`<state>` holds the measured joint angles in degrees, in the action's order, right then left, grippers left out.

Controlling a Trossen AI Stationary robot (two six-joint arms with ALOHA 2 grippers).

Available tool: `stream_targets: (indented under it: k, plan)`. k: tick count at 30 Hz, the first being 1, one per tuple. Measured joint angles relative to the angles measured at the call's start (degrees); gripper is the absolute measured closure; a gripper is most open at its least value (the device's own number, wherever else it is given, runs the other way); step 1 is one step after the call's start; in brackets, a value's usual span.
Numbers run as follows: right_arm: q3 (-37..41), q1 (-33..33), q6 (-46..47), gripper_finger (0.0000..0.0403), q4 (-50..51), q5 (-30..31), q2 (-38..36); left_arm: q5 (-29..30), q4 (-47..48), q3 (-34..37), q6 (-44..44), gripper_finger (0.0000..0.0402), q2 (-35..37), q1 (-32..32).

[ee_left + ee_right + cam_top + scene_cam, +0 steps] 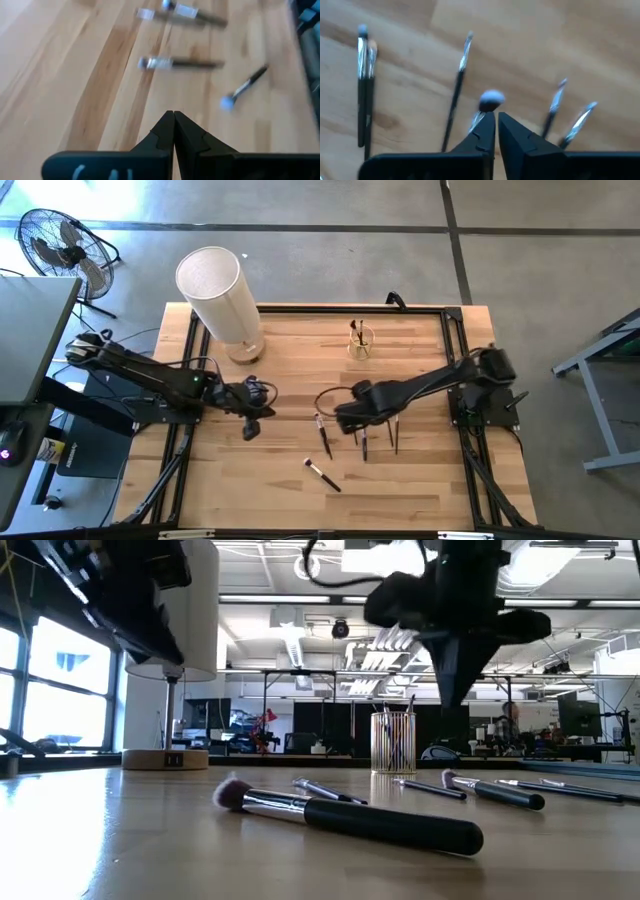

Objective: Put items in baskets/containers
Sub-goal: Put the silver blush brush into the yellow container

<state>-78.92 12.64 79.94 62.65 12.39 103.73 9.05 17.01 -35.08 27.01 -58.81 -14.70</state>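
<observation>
Several thin dark-handled makeup brushes lie flat on the wooden table: one, another, and two side by side. The small glass cup stands toward the far edge with brushes upright in it. My right gripper hovers above the loose brushes, pointing steeply down, its fingertips a narrow gap apart and holding nothing. A round-tipped brush lies on the table right below it. My left gripper is shut and empty, over bare wood at the left.
A tall white cylinder on a wooden base stands at the far left of the table. A black frame runs along the table's edges. A fan stands on the floor beyond the left corner. Bare wood lies along the near edge.
</observation>
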Motion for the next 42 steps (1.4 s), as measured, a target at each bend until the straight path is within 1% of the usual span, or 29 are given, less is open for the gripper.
stream_targets:
  k: [3, 6, 11, 15, 19, 21, 23, 24, 25, 28, 31, 33, 35, 36, 38, 40, 42]
  plan:
    - [-2.0, 0.0, 1.1, 0.0361, -0.1, -4.0, 4.2, -1.1, 2.5, 0.1, -0.9, 0.0401, 1.2, 0.0]
    - [-1.9, -0.1, 2.6, 0.0334, -0.8, -6.2, 7.0, -1.8, 4.4, 0.1, -1.6, 0.0401, 1.8, 0.0]
    - [0.9, -0.3, 4.0, 0.0299, -2.9, -5.4, 8.0, -3.4, 4.6, 0.2, -3.2, 0.0401, 2.1, 0.0]
    - [4.7, -1.1, 4.5, 0.0294, -7.9, -5.5, 8.1, -4.2, 5.0, 0.2, -3.3, 0.0401, 2.1, 0.0]
    - [9.1, -1.8, 4.7, 0.0307, -15.1, -4.8, 7.7, -4.2, 5.6, 0.2, -3.3, 0.0401, 2.1, 0.0]
    - [10.8, -1.7, 4.0, 0.0331, -17.4, -3.8, 7.5, -4.2, 5.6, 0.2, -3.3, 0.0401, 2.1, 0.0]
    - [11.5, -1.7, 1.8, 0.0372, -18.3, -3.0, 7.1, -4.2, 5.7, 0.2, -3.3, 0.0401, 2.1, 0.0]
    - [11.5, -1.7, 0.0, 0.0385, -18.5, -2.9, 7.0, -4.2, 5.6, 0.2, -3.2, 0.0401, 2.1, 0.0]
    - [11.6, -1.7, -1.2, 0.0390, -18.5, -2.7, 6.4, -4.2, 5.7, 0.2, -3.2, 0.0401, 2.1, 0.0]
    - [12.1, -1.2, -3.4, 0.0390, -16.5, 0.6, 3.3, -4.2, 5.4, 0.2, -3.0, 0.0401, 2.1, 0.0]
    - [13.9, -2.1, -8.3, 0.0397, -17.6, 2.9, -4.2, -3.6, 5.1, 0.2, -2.1, 0.0401, 2.1, 0.0]
    - [17.4, -4.1, -11.5, 0.0398, -20.5, 2.4, -9.4, -3.6, 4.6, 0.2, -1.1, 0.0401, 2.1, 0.0]
    - [23.3, -6.8, -15.1, 0.0399, -25.0, 3.8, -15.2, -3.6, 2.6, 0.2, -1.0, 0.0401, 2.1, 0.0]
    - [26.4, -8.5, -17.3, 0.0399, -28.5, 4.8, -18.7, -3.6, 1.9, 0.2, -0.6, 0.0401, 2.1, 0.0]
    - [32.1, -12.1, -22.4, 0.0400, -39.1, 5.8, -25.9, -3.5, 0.2, 0.2, 1.8, 0.0401, 2.0, 0.1]
    - [38.2, -16.0, -29.2, 0.0400, -49.2, 5.6, -32.2, -0.8, -3.1, 0.2, 4.0, 0.0401, 1.5, 0.0]
    - [43.2, -20.2, -38.3, 0.0400, -61.1, 4.5, -37.0, 2.0, -6.0, 0.1, 7.9, 0.0394, 0.9, 0.0]
